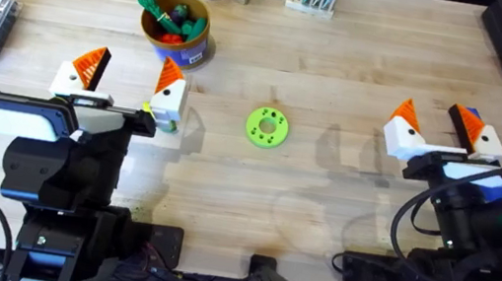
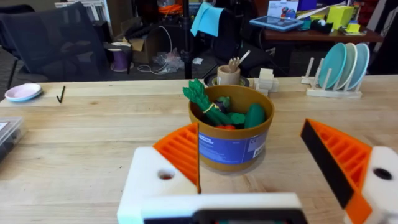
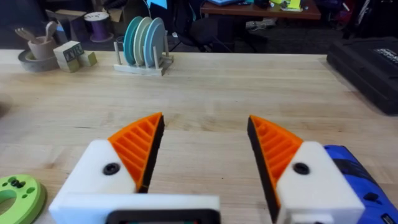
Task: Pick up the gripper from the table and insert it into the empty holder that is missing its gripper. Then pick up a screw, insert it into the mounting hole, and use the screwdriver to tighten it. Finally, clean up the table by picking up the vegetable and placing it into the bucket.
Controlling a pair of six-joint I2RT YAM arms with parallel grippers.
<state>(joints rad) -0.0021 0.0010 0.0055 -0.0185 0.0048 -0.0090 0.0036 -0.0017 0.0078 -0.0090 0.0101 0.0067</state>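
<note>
I see both sets of fingers released, left gripper (image 1: 131, 78) near the bucket (image 1: 178, 38); reaching for the vegetable could tip it.

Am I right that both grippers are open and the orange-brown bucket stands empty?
Not quite. Both the left gripper and right gripper are open, but the bucket is not empty: the left wrist view shows green and red toy vegetables in it.

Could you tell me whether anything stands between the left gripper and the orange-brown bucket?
Nothing visible does: bare wooden table lies between the open left gripper and the round orange-brown bucket with the blue label.
</note>
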